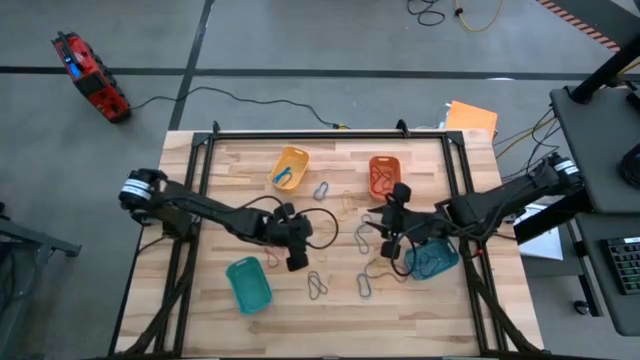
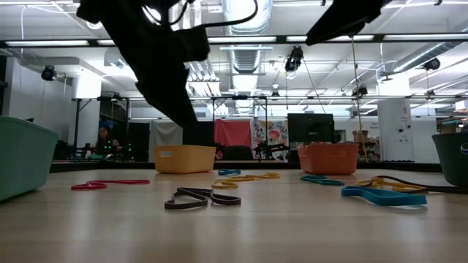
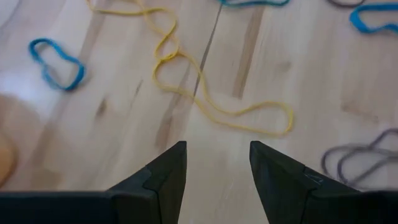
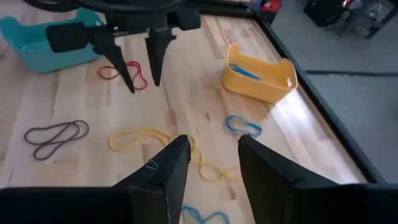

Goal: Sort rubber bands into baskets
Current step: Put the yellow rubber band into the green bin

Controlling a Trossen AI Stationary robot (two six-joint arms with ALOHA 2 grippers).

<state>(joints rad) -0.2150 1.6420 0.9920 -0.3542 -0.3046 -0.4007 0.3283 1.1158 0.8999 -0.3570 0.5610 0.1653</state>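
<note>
A pale wooden plank counter (image 1: 290, 310) in a black metal frame stands on a grey floor (image 1: 300, 50), with a red-and-black device (image 1: 90, 78) lying far left and an orange sheet (image 1: 472, 118) at the counter's far right corner.

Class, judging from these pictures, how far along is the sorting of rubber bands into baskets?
Partly done. The yellow basket holds a blue band, and the orange basket holds bands. In hand: nothing; the left gripper hangs open above a yellow band, and the right gripper is open too. Left: the grey band, red band and several others lie loose.
</note>
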